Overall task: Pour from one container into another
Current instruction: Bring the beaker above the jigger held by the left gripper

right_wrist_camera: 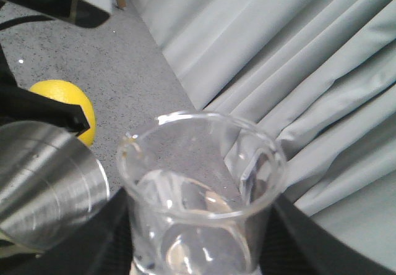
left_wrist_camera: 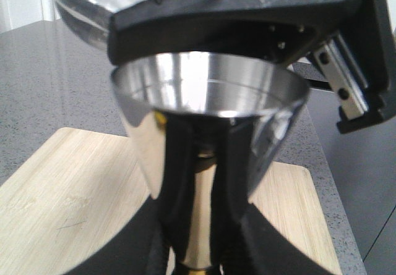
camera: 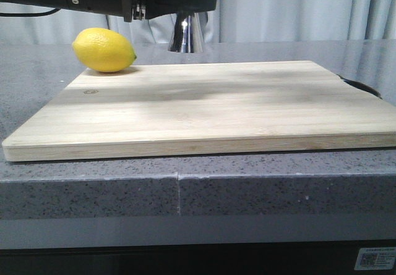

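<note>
Left gripper [left_wrist_camera: 198,250] is clamped on the steel jigger [left_wrist_camera: 207,133], right gripper [right_wrist_camera: 198,250] hugs the glass beaker [right_wrist_camera: 201,194] tilted beside it, lemon [camera: 103,50] far left.

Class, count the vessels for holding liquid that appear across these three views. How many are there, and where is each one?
2. The steel jigger is held in the left claw, above the cutting board. The glass beaker is held in the right claw, beside the jigger.

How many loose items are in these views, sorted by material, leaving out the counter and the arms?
Glass: 1, the beaker, held in the right pincer.
Steel: 1, the jigger, held in the left pincer.
Fruit: 1, the lemon.
Wood: 1, the cutting board.
Total: 4
</note>
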Controlling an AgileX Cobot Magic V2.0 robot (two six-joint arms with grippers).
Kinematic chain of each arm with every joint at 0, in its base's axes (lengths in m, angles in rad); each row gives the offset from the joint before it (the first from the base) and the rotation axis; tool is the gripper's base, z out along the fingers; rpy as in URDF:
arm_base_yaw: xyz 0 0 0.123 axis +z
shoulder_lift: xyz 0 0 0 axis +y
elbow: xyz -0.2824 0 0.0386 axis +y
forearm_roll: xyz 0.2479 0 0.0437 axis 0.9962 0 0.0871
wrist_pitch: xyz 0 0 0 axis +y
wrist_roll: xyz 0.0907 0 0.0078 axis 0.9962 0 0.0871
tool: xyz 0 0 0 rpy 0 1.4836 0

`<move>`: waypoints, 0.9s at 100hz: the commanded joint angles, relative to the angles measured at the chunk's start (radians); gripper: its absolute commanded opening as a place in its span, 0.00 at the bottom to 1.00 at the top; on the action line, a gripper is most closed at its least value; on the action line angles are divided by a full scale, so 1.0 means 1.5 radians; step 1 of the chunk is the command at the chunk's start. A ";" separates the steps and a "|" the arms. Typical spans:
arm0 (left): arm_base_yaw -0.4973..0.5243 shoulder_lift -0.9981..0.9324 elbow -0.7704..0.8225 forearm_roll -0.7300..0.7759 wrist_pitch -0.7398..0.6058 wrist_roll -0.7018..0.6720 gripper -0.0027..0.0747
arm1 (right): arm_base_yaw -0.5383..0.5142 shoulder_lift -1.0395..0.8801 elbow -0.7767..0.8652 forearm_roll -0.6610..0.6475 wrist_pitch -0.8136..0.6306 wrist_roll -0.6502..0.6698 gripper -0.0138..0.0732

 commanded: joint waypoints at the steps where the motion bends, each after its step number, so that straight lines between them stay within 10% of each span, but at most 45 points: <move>1: -0.008 -0.031 -0.019 -0.044 0.073 0.000 0.01 | 0.000 -0.021 -0.025 -0.002 -0.023 0.000 0.41; 90: -0.008 -0.031 -0.019 -0.044 0.073 0.000 0.01 | 0.000 -0.021 -0.053 -0.099 -0.003 0.000 0.41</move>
